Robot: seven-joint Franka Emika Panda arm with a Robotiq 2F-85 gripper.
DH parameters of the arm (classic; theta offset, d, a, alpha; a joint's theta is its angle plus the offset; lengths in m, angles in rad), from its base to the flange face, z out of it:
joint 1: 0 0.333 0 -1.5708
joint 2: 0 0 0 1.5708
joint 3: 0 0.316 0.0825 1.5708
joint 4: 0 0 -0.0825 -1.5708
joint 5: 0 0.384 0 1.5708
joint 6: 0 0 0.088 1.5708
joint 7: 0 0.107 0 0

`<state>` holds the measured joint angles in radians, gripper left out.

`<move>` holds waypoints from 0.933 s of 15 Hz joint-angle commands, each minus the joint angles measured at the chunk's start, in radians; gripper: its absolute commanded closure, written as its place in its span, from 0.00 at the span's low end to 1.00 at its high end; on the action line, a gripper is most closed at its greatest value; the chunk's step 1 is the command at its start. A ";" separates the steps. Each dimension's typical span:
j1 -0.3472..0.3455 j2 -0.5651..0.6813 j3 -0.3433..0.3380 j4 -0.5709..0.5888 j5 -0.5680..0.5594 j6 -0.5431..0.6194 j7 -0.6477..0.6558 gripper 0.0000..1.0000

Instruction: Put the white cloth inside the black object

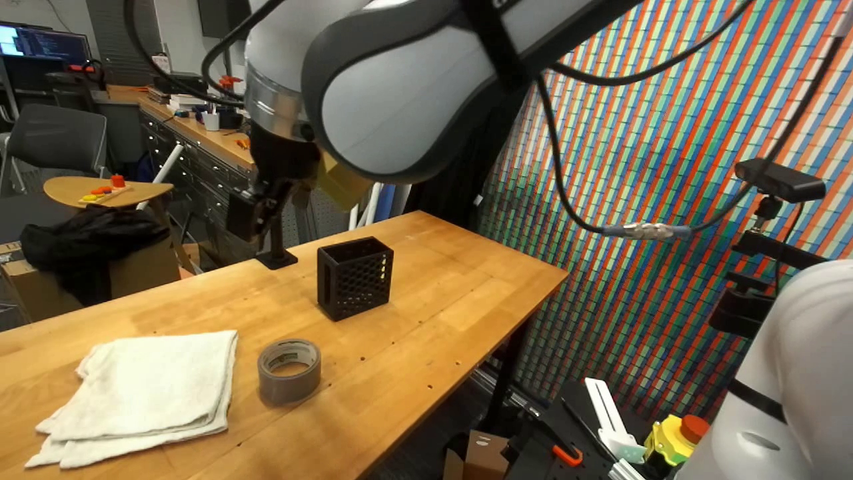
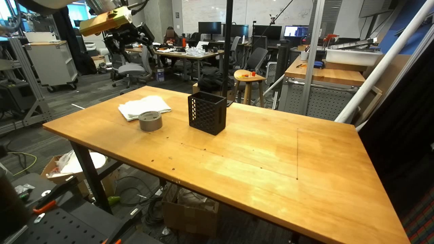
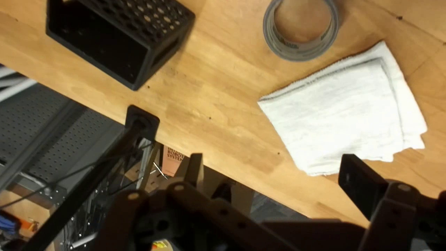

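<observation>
The white cloth lies folded flat on the wooden table, and it also shows in an exterior view and in the wrist view. The black object is an upright open-topped box with perforated walls, also seen in an exterior view and at the upper left of the wrist view. Its visible interior looks empty. My gripper is open with nothing between its fingers. It hangs well above the table in both exterior views, apart from cloth and box.
A grey tape roll stands beside the cloth, towards the box; it also shows in the wrist view. A black pole with a base plate rises at the table edge near the box. The wooden table has open edges.
</observation>
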<state>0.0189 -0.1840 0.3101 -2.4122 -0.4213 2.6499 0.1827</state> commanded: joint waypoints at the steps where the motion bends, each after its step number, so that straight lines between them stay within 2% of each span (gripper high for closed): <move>1: -0.015 0.210 0.031 0.171 -0.127 0.105 0.080 0.00; 6: 0.020 0.447 0.010 0.342 -0.212 0.216 0.097 0.00; 14: 0.037 0.752 0.020 0.534 -0.189 0.340 0.047 0.00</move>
<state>0.0475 0.4669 0.3251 -1.9682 -0.6077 2.9475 0.2519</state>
